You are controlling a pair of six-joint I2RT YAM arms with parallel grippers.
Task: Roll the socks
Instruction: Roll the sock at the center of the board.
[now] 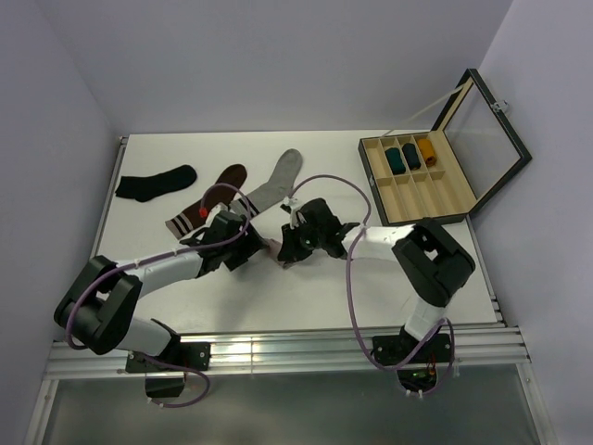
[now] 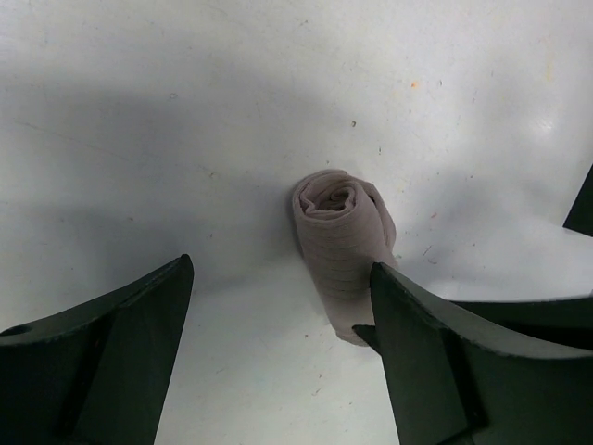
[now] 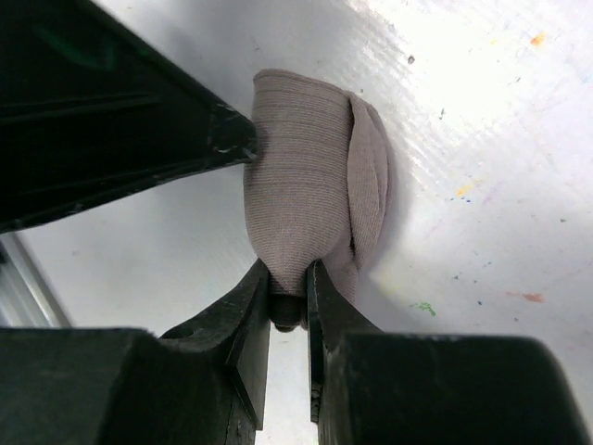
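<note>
On the white table (image 1: 306,287) we see, along the far edge, a black sock (image 1: 156,183), a brown sock (image 1: 211,197) and the grey sock (image 1: 273,182) lying flat. Nearer the middle, the left gripper (image 2: 278,278) stands with jaws wide apart. The pink sock (image 2: 343,232), rolled into a bundle, lies just ahead of it and seems to touch one finger. The right gripper (image 3: 289,278) pinches the roll's end. A wooden box (image 1: 372,181) sits at the far right corner.

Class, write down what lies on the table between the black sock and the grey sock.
The dark brown sock, shown in the top external view.
</note>
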